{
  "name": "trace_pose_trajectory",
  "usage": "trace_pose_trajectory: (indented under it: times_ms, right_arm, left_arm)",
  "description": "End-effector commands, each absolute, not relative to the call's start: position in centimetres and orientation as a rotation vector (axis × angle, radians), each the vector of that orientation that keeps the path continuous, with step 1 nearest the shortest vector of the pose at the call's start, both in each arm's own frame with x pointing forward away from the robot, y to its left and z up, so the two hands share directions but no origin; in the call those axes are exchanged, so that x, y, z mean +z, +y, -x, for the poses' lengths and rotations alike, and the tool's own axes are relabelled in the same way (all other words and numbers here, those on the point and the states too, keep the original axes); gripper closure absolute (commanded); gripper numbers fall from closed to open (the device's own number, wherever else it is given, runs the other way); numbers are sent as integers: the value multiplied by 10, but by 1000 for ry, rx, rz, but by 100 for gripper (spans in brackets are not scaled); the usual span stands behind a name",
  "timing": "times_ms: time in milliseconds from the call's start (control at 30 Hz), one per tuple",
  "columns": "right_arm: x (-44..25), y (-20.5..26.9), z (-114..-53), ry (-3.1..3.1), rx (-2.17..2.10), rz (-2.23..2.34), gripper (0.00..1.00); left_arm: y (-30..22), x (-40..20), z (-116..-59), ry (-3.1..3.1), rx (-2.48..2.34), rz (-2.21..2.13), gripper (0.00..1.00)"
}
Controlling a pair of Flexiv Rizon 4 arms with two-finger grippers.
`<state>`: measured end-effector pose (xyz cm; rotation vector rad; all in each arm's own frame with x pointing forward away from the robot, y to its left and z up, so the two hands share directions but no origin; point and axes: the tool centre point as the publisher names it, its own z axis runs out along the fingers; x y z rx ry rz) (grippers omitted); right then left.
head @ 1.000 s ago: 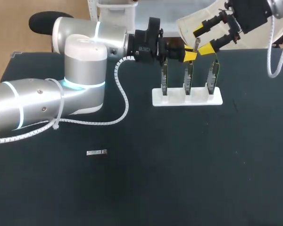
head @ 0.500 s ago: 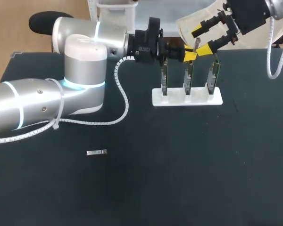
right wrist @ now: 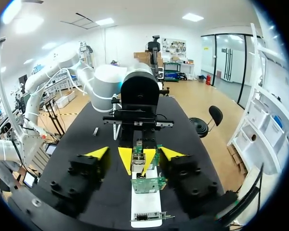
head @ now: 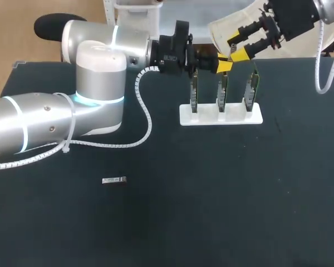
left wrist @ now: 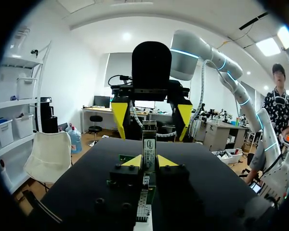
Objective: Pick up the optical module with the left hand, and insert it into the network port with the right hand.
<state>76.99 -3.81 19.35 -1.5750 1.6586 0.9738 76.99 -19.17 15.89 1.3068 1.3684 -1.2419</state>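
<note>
Two arms meet over the far side of the black table (head: 211, 200). The left gripper (head: 223, 65) comes in level from the left, above the middle one of three green boards (head: 222, 93) that stand upright in a white stand (head: 221, 118). Its yellow tips are pressed onto the optical module (left wrist: 149, 143), one on each side. The module stands on end between them, its free end poking out past the tips. The right gripper (head: 239, 45) enters from the far right corner with its fingers spread wide and nothing gripped. In the left wrist view it faces the left gripper head-on, with a yellow finger on either side of the module's free end and both clear of it. In the right wrist view its own tips sit well apart, with the left gripper's pair and the module between them and the stand and boards beneath. A loose silver piece (head: 114, 180) lies flat on the table, well apart from the stand, on the left arm's side.
</note>
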Motion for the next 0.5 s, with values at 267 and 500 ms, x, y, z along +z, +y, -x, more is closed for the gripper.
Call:
trace_pose_trajectory:
  times_ms: [267, 500]
  right_arm:
    - [192, -39, -766, 1658, 967, 1569, 100]
    - [192, -39, -766, 1657, 972, 1569, 100]
  left_arm:
    - [-192, 158, -770, 1366, -1240, -1304, 100]
    - [-192, 158, -770, 1366, -1240, -1304, 100]
